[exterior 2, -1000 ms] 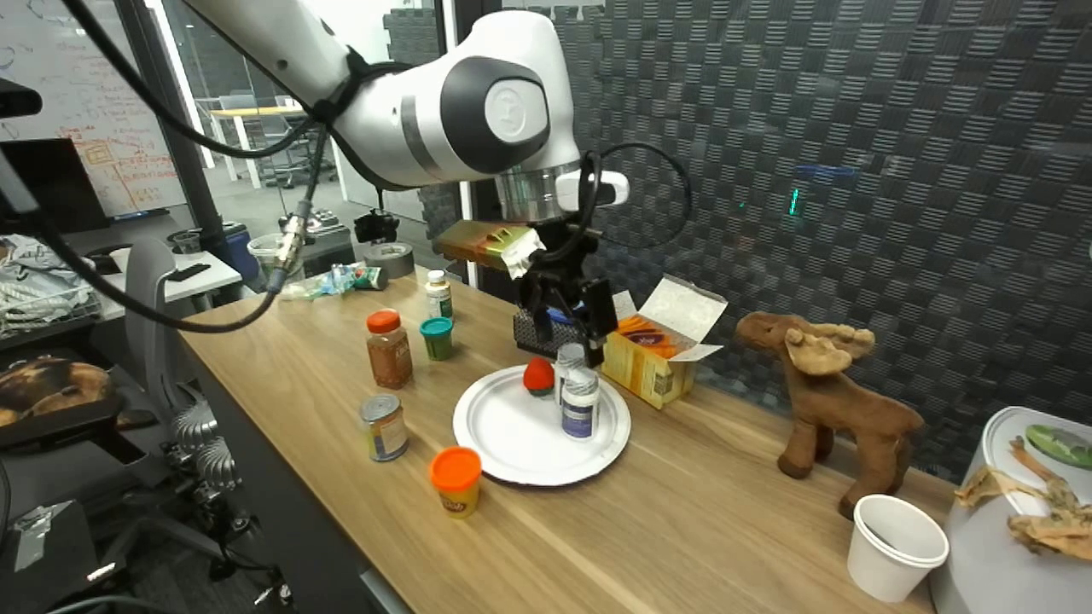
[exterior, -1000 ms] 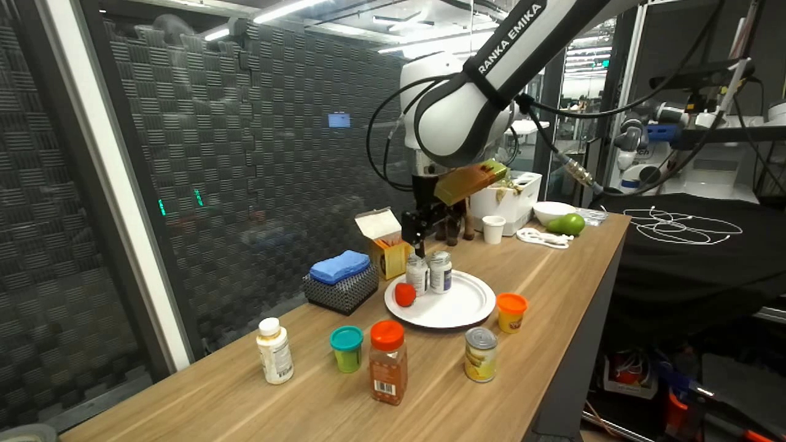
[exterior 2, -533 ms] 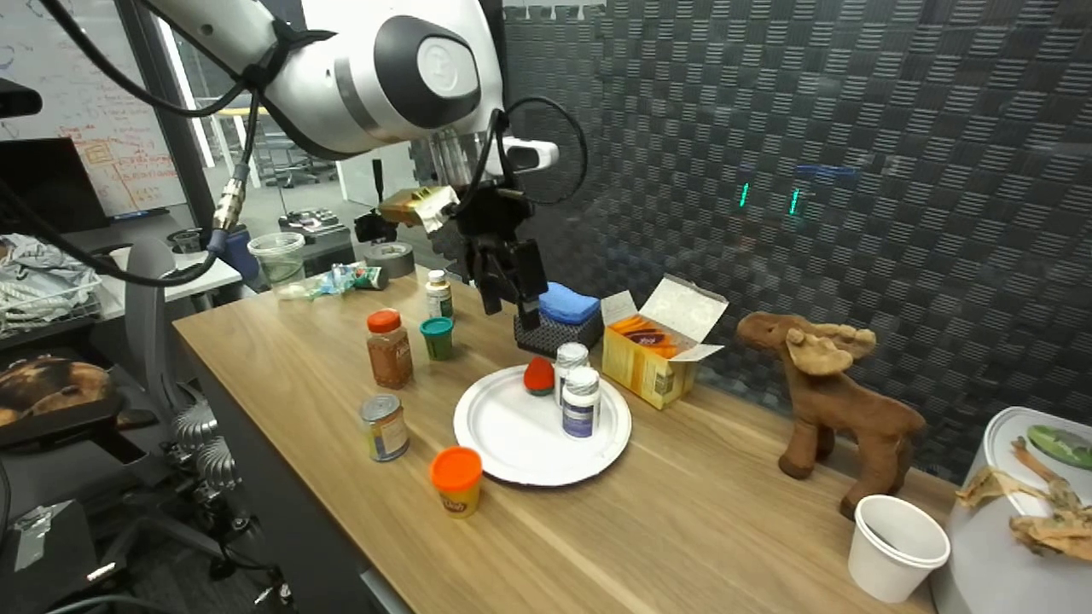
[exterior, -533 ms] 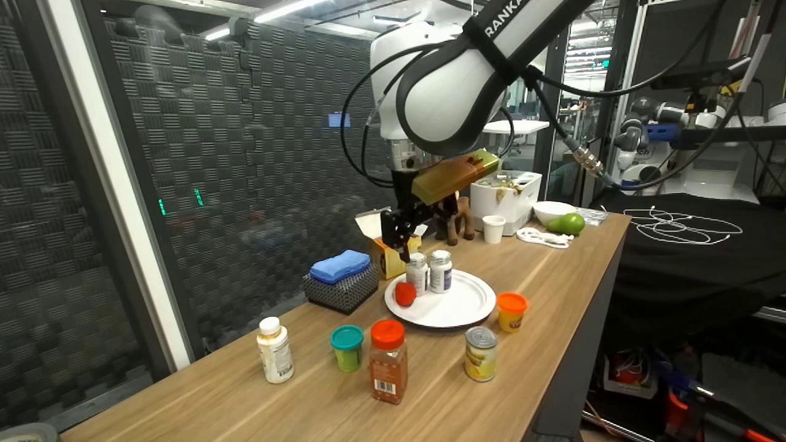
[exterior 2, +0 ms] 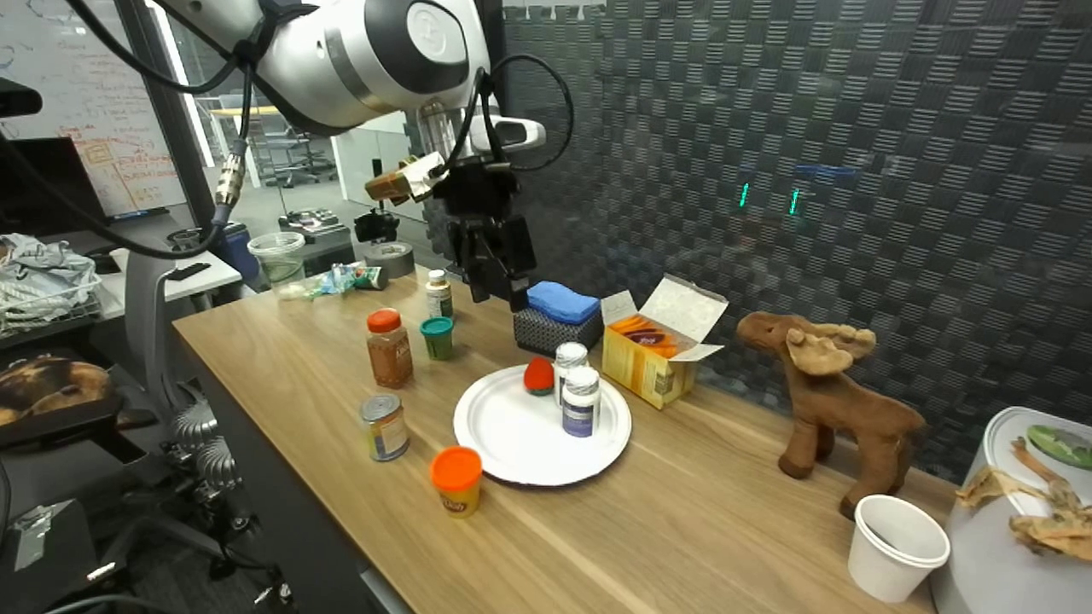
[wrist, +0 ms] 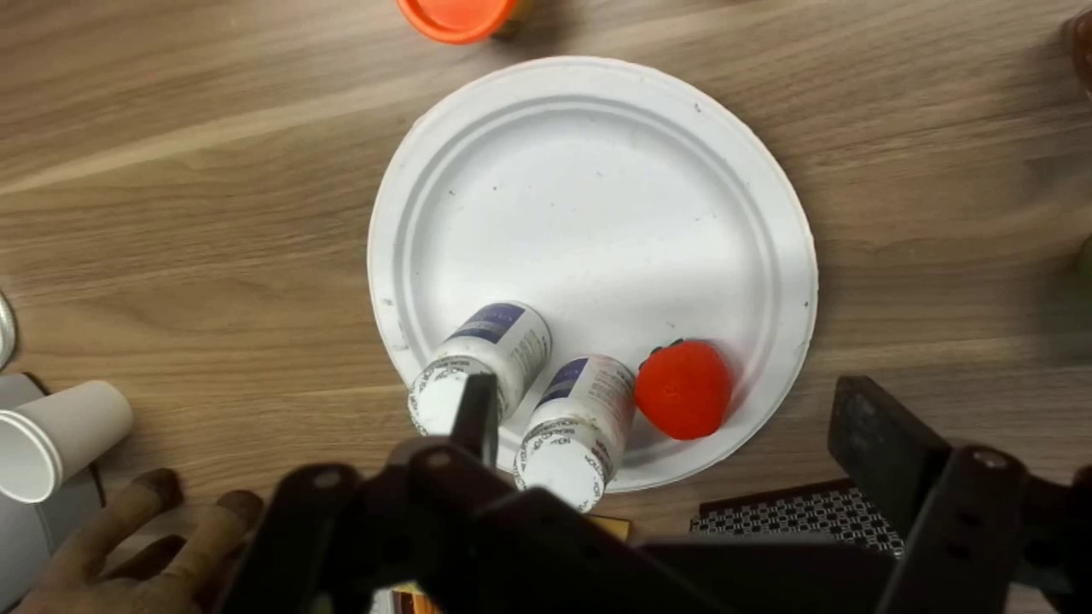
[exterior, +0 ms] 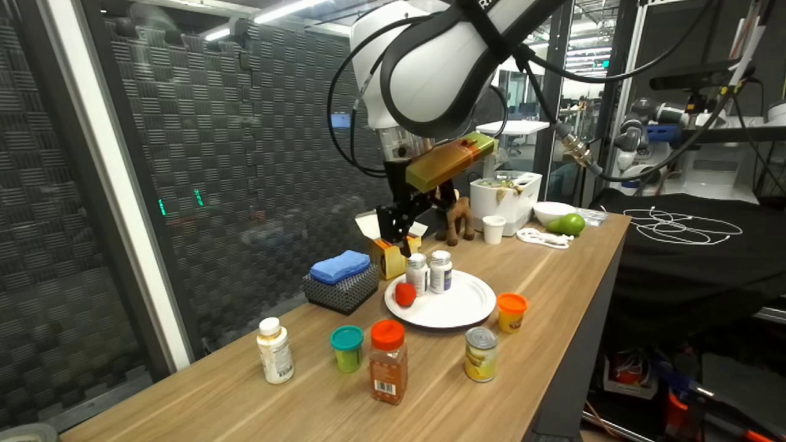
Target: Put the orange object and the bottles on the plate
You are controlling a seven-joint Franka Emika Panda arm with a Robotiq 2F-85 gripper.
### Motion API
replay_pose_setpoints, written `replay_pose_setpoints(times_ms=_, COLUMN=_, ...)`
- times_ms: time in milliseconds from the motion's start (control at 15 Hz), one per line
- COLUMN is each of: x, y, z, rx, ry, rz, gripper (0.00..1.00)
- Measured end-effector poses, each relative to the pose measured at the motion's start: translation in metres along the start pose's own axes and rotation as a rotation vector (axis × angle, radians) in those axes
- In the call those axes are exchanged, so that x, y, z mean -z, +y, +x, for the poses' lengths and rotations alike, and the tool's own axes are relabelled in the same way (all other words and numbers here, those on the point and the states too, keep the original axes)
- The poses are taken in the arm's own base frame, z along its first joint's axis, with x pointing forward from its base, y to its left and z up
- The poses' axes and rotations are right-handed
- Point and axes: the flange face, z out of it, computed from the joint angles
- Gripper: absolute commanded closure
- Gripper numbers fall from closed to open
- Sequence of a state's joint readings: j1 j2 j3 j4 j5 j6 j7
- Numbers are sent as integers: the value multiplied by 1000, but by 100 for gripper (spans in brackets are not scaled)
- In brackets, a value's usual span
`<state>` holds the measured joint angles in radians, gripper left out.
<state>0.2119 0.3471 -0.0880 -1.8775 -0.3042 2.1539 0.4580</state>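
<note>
Hand (exterior 2: 499,298) higher, farther from white bottles (exterior 2: 581,402)

In the wrist view, the top edge cuts off the orange-lidded tub (wrist: 461,17).

White plate (exterior: 457,309), two bottles (exterior: 441,273) upright on it, orange-lidded tub (exterior: 511,314) just beside

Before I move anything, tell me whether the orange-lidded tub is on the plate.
No: the wrist view shows the orange-lidded tub on the wooden tabletop, with a gap between it and the plate.
</note>
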Motion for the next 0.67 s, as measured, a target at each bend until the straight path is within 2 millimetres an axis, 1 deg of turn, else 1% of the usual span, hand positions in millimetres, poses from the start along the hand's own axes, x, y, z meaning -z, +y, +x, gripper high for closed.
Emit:
replay_pose_setpoints(times_ms=267, x=-1, y=0, z=0, rx=0, ry=-3, rz=0, gripper=0)
replay_pose_setpoints(times_ms=400, x=-4, y=-5, z=-2, rx=0, ry=-8, rz=0, gripper=0)
replay_pose_setpoints(times_ms=533, x=-3, y=-20, z=-7, rx=-22, ry=-13, rz=2, gripper=0)
replay_pose_setpoints(times_ms=667, x=3, y=-45, z=-15, rx=-34, ry=-6, rz=12, gripper=0)
